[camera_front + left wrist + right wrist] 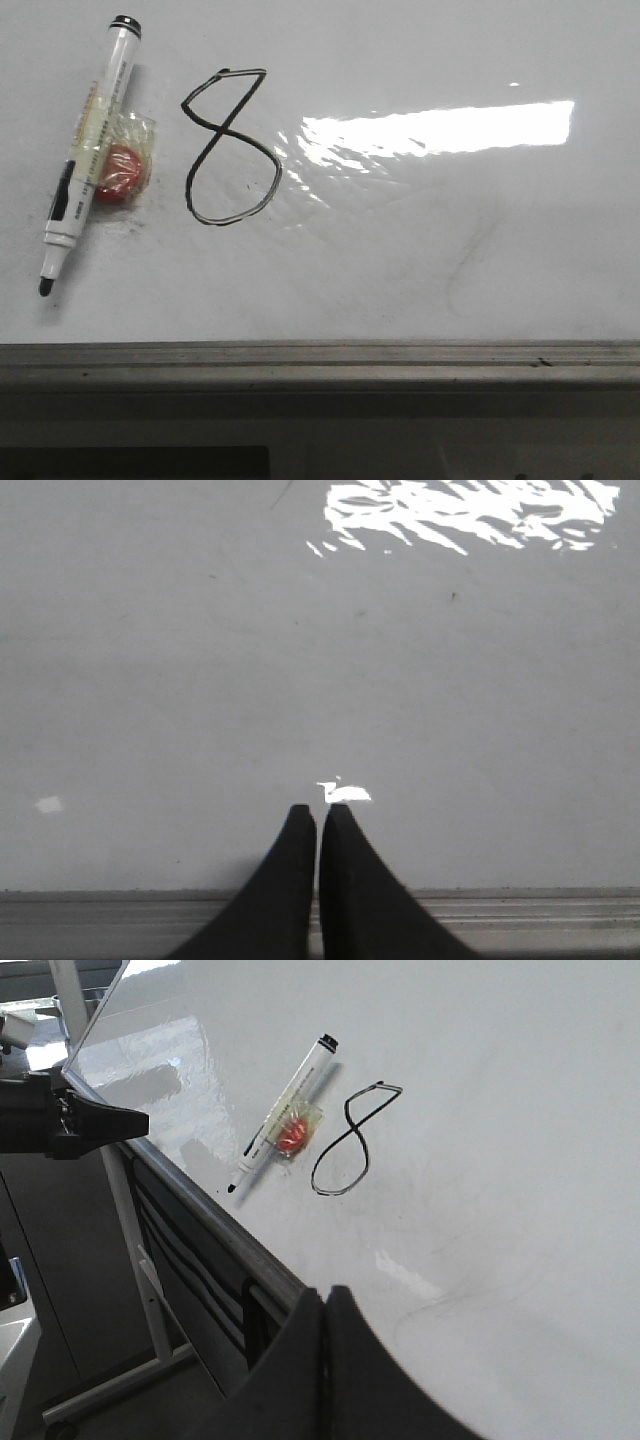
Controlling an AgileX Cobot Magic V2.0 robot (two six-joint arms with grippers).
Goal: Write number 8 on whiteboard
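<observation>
The number 8 (230, 148) is drawn in thin black line on the whiteboard (450, 250), left of a bright glare patch. It also shows in the right wrist view (352, 1140). A white marker (88, 150) with a black cap lies uncapped-tip-down to the left of the 8, beside a red object in clear wrap (122, 172). My left gripper (317, 810) is shut and empty over bare board near the edge rail. My right gripper (324, 1293) is shut and empty, near the board's grey edge rail (220, 1230), away from the marker (282, 1115).
The grey metal edge rail (320, 365) runs along the board's near side. In the right wrist view, the other arm (70, 1125) and a white stand frame (140, 1290) sit beyond the board's edge. Faint grey smears (470, 260) mark the board right of the 8.
</observation>
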